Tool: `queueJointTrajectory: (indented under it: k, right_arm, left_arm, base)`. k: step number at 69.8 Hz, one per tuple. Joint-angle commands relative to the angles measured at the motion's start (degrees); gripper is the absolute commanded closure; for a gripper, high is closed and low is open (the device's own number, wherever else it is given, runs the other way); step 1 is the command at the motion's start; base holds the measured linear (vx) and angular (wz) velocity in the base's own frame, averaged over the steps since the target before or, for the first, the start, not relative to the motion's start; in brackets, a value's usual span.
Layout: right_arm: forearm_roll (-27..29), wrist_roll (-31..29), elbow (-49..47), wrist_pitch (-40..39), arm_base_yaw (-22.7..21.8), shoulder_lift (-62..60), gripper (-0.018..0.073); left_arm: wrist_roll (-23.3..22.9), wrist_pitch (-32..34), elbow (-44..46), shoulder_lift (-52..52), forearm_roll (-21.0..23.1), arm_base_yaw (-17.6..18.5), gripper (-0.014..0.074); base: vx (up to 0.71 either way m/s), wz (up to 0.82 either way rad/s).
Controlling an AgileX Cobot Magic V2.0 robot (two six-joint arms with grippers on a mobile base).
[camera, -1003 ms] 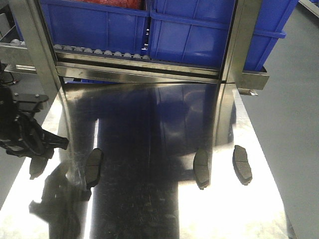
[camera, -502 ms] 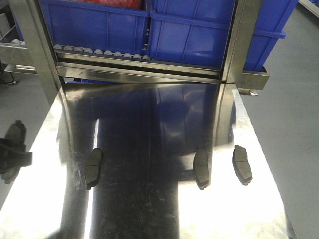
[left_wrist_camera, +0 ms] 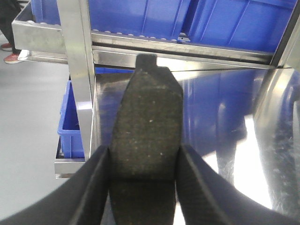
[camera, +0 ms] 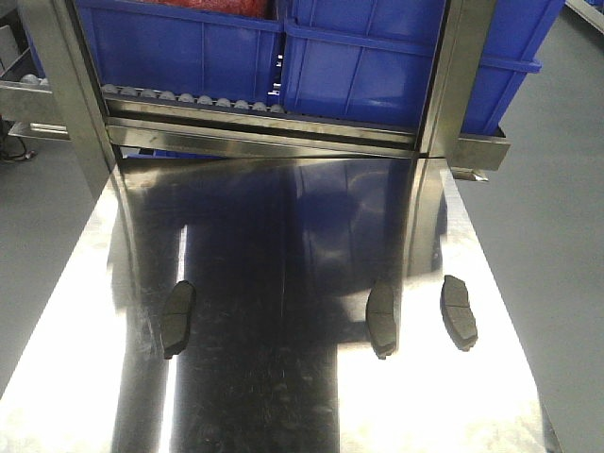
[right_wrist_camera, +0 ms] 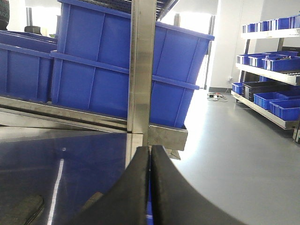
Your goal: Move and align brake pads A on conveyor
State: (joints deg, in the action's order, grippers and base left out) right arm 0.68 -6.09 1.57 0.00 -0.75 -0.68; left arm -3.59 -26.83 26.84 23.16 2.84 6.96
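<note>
While a brake pad (left_wrist_camera: pixel 147 108) is clamped in the left tool (left_wrist_camera: pixel 143 154) — most of it projecting ahead — the right tool (right_wrist_camera: pixel 150 152) is held together, empty. 3 pads (camera: pixel 380 319) lie on the tabletop (camera: pixel 283 406) below it. By a fast swing, the overhanging pad could be levered loose.

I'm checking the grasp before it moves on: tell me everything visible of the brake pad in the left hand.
The brake pad is a flat, elongated dark grey piece with a rough, speckled face, bowed edges, a small square tab at its far end and a faint cross groove near the grip. The left hand clamps its near part between black fingers, its long axis pointing toward the blue bins.
</note>
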Motion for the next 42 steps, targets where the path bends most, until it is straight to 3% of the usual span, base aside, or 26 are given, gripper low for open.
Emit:
queueJointTrajectory:
  k: [1,42]
  right_arm:
    - [-0.2,-0.4,0.3,-4.5,-0.2,-0.8,0.0569]
    - [-0.2,-0.4,0.3,-4.5,-0.2,-0.8,0.0569]
  left_arm:
    - [0.1,3.8,1.2,-1.5,0.7,0.1,0.0603]
    - [0.1,2.6,1.2,-2.0,0.8,0.1,0.0602]
  base:
    - [0.0,0.0]
    - [0.0,0.0]
